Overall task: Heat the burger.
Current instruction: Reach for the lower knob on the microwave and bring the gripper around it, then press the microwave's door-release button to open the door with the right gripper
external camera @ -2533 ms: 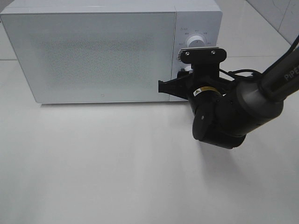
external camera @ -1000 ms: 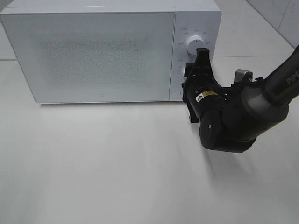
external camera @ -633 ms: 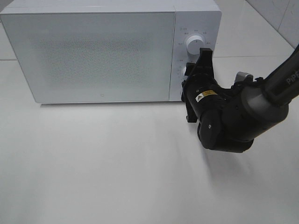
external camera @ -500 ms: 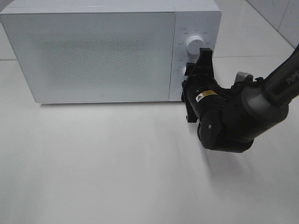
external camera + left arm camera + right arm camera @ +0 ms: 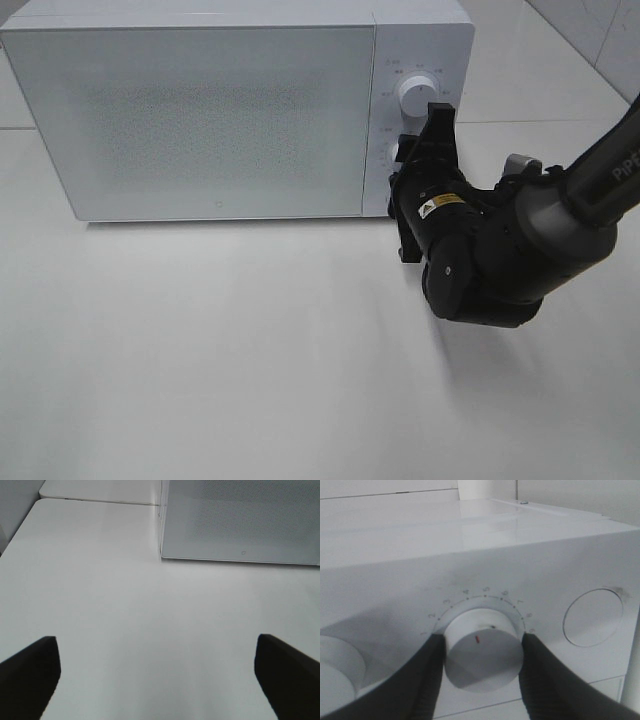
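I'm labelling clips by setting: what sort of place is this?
Probably a robotics test bench mocked up as a kitchen: a white microwave stands on a plain white table, and a black robot arm has its right gripper clasping the microwave's numbered dial.

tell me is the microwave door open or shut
shut: the microwave door lies flush with the control panel, no gap shows along its edge, and the inside is hidden.

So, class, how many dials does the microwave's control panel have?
2: the upper dial stands free; the lower dial sits between the right gripper's fingers. The arm may hide others.
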Motion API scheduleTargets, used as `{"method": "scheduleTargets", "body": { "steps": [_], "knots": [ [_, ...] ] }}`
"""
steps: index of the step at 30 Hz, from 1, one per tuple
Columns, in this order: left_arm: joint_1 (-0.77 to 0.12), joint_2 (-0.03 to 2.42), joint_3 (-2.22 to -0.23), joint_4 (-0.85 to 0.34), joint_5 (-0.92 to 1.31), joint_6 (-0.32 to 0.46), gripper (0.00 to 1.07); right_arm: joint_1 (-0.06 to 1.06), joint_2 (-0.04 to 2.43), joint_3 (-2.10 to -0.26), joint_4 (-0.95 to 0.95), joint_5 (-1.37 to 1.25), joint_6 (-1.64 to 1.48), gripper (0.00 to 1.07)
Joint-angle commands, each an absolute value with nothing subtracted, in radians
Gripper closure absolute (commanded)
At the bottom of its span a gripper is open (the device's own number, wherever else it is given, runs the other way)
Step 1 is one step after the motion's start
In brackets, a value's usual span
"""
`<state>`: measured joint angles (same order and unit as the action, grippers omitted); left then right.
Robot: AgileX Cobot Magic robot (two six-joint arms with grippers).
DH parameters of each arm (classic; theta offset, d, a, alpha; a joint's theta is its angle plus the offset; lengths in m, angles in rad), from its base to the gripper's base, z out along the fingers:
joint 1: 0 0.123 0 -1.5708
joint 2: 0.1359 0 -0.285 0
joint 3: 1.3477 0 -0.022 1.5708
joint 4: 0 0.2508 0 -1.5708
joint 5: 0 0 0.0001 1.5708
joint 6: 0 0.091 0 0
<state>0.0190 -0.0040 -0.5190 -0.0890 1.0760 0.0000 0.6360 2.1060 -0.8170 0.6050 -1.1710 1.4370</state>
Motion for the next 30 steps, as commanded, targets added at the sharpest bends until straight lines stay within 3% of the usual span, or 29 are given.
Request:
{"method": "scheduleTargets", "body": {
  "steps": [1,5,16,30],
  "knots": [
    [0.021,-0.022,-0.516,-0.096,1.065,0.0,0.09,0.643,2.086,-0.881,0.46,-1.42,1.395,0.81],
    [0.021,-0.022,-0.516,-0.096,1.065,0.0,0.09,0.643,2.086,-0.881,0.583,-1.415,1.35,0.65],
    [0.021,-0.022,-0.516,-0.096,1.065,0.0,0.09,0.643,2.086,-0.879,0.719,-1.375,1.278,0.41],
    [0.021,-0.022,-0.516,-0.096,1.065,0.0,0.09,0.645,2.013,-0.771,0.551,-1.232,1.202,0.36]
  ]
}}
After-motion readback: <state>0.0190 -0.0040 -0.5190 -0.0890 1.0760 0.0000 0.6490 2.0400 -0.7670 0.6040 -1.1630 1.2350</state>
